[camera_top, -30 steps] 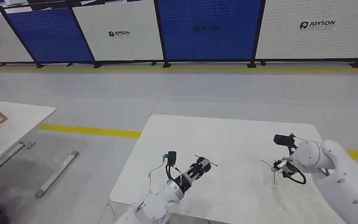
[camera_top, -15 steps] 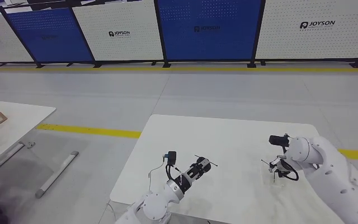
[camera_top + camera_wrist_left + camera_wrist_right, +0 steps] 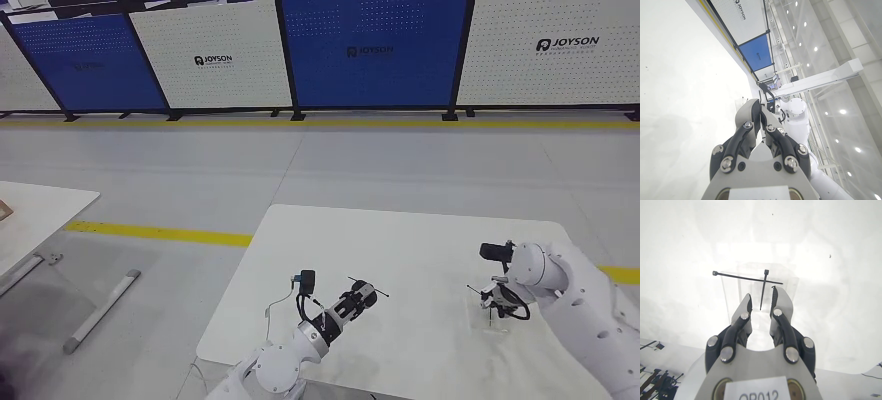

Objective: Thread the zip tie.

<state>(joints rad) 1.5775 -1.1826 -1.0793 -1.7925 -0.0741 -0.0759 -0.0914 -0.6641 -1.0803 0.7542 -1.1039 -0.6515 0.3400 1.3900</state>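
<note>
The top camera sits high on the robot, facing forward and down over the white desk point(image 3: 400, 250) from some way off, out to the partition panels point(image 3: 375, 50) beyond. The left wrist camera rides close behind the left end effector point(image 3: 759, 103), looking low across the desk toward the right arm point(image 3: 797, 106), such panels and the ceiling. The right wrist camera, close behind the right end effector point(image 3: 762, 291), faces steeply down at the desk, which all three views share.

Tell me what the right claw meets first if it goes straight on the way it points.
Likely the tail of the zip tie lying in line with the open right claw, on a clear stand; a second zip tie crosses it farther on. Depth is unclear.
</note>
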